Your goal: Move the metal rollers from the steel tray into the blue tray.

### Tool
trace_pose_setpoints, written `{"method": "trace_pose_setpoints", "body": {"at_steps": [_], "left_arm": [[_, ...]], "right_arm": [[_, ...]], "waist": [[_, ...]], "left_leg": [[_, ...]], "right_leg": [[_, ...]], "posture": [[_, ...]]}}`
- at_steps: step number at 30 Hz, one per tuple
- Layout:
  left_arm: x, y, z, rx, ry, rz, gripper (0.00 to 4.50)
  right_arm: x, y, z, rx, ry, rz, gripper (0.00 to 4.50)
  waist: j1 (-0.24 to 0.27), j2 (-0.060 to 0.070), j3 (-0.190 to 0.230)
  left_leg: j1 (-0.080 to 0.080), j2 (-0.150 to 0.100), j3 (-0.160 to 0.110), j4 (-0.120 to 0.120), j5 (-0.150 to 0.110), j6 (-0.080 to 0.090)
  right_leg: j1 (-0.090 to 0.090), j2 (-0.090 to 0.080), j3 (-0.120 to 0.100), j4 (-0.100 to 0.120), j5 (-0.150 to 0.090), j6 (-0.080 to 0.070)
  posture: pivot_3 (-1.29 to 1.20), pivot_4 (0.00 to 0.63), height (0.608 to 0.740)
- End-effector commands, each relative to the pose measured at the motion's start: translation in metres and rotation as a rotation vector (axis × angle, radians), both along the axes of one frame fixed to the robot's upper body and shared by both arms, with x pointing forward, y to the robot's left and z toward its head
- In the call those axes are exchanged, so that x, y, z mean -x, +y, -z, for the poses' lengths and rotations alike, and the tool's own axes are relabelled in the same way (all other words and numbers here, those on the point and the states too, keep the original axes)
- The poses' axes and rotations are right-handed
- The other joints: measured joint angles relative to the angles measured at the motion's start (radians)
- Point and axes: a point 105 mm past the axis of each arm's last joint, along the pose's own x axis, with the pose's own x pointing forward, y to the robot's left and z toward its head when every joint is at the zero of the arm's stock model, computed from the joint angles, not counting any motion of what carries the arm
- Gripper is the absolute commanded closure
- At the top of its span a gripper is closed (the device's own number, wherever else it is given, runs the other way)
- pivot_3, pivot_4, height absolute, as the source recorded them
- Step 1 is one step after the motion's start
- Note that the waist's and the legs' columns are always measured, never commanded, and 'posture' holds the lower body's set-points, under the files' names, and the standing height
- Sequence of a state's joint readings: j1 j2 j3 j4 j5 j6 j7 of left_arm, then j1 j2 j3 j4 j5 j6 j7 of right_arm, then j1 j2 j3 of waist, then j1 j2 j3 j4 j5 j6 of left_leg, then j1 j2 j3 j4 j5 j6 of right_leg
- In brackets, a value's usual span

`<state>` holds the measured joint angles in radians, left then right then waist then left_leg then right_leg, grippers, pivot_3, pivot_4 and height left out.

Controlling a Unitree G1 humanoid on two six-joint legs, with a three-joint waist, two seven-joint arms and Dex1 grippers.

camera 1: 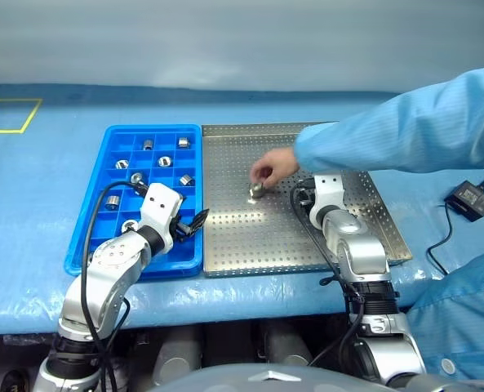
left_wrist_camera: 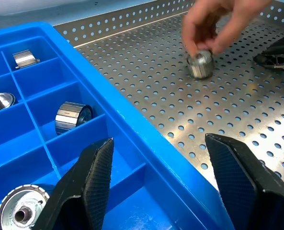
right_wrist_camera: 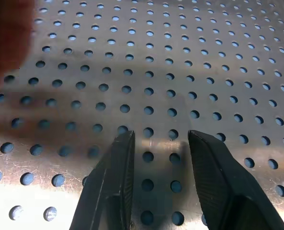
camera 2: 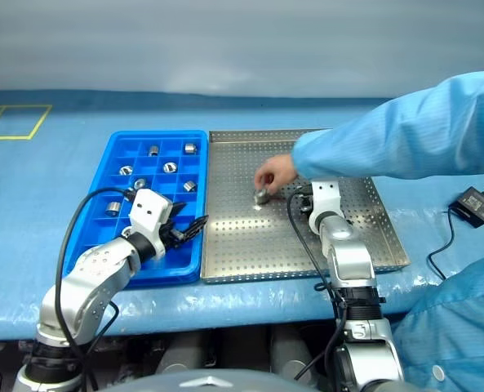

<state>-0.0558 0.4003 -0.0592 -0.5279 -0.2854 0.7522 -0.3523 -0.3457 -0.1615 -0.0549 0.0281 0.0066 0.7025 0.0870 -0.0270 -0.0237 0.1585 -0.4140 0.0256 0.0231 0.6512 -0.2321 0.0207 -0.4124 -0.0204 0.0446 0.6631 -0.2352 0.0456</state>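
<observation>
Nearest the camera, the left gripper (camera 1: 194, 222) hangs over the near right corner of the blue tray (camera 1: 99, 196), its two fingers spread wide with nothing between them. Right gripper (right_wrist_camera: 158, 158): low over the bare perforated floor of the steel tray (camera 1: 364, 204), its fingers a little apart in the wrist view and holding nothing.

Blue tray, on the left of the blue-covered surface (camera 1: 46, 163), touching the steel tray along its right wall. Rollers already lie in separate compartments, among them one at the far end (camera 1: 148, 144), one beside it (camera 1: 183, 142), and one nearer the left gripper (left_wrist_camera: 71, 116); roughly eight can be counted, so most of the transfer appears done.

Steel tray, to the right. One roller (camera 1: 258, 190) stands near its middle, under the fingertips of a person's hand (camera 1: 274, 169) reaching in from the right in a light blue sleeve (camera 1: 405, 131). No other roller shows on this tray.

Remaining work, as a judgement: this single roller still needs moving across, and the hand on it stands in the way of a grasp by either gripper.
</observation>
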Motion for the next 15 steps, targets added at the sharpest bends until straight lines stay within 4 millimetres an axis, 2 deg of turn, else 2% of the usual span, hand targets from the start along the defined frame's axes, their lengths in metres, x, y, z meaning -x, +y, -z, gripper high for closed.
{"method": "trace_pose_setpoints", "body": {"at_steps": [1,3,6,9,10,12,15], "left_arm": [[0.0,-0.003,-0.012,-0.005,-0.056,0.019,1.16],[0.0,-0.002,-0.012,-0.005,-0.056,0.018,1.16],[0.0,-0.001,-0.012,-0.007,-0.056,0.015,1.16],[0.001,0.0,-0.012,-0.009,-0.055,0.012,1.16],[0.001,0.001,-0.012,-0.009,-0.054,0.012,1.16],[0.001,0.002,-0.012,-0.013,-0.052,0.007,1.16],[0.001,0.003,-0.012,-0.015,-0.051,0.005,1.16]], "right_arm": [[0.0,0.005,-0.017,-0.008,-0.064,-0.047,2.66],[0.004,0.012,-0.019,0.016,-0.066,-0.119,2.66],[0.008,0.017,-0.021,0.004,-0.063,-0.156,1.75],[0.013,0.029,-0.033,-0.098,-0.094,-0.214,0.8],[0.015,0.033,-0.038,-0.132,-0.106,-0.238,0.8],[0.025,0.058,-0.053,-0.277,-0.125,-0.366,0.8],[0.038,0.079,-0.059,-0.358,-0.106,-0.482,0.8]], "waist": [[0.0,0.0,0.0],[0.0,0.0,0.0],[0.0,0.0,0.0],[0.0,0.0,0.0],[-0.001,0.0,0.0],[-0.002,0.0,0.0],[-0.003,0.0,0.0]], "left_leg": [[0.0,0.0,0.0,0.0,0.0,0.0],[0.0,0.0,0.0,0.0,0.0,0.0],[0.0,0.0,0.0,0.0,0.0,0.0],[0.0,0.0,0.0,0.0,0.0,0.0],[0.0,0.0,0.0,0.0,0.0,0.0],[0.0,0.0,0.0,0.0,0.0,0.0],[0.0,0.001,-0.001,0.0,0.0,0.0]], "right_leg": [[0.0,0.0,0.0,0.0,0.0,0.0],[0.0,0.0,0.0,0.0,0.0,0.0],[0.0,0.0,0.0,0.0,0.0,0.0],[0.0,0.0,0.0,0.0,0.0,0.0],[0.0,0.0,0.0,0.0,0.0,0.0],[0.0,0.0,0.0,0.0,0.0,0.0],[0.0,0.0,0.0,0.0,0.0,0.0]], "posture": [[0.0,0.15,0.74],[0.0,0.15,0.74],[0.0,0.15,0.74],[0.0,0.15,0.74],[0.0,0.15,0.74],[-0.01,0.15,0.74],[0.0,0.15,0.74]]}}
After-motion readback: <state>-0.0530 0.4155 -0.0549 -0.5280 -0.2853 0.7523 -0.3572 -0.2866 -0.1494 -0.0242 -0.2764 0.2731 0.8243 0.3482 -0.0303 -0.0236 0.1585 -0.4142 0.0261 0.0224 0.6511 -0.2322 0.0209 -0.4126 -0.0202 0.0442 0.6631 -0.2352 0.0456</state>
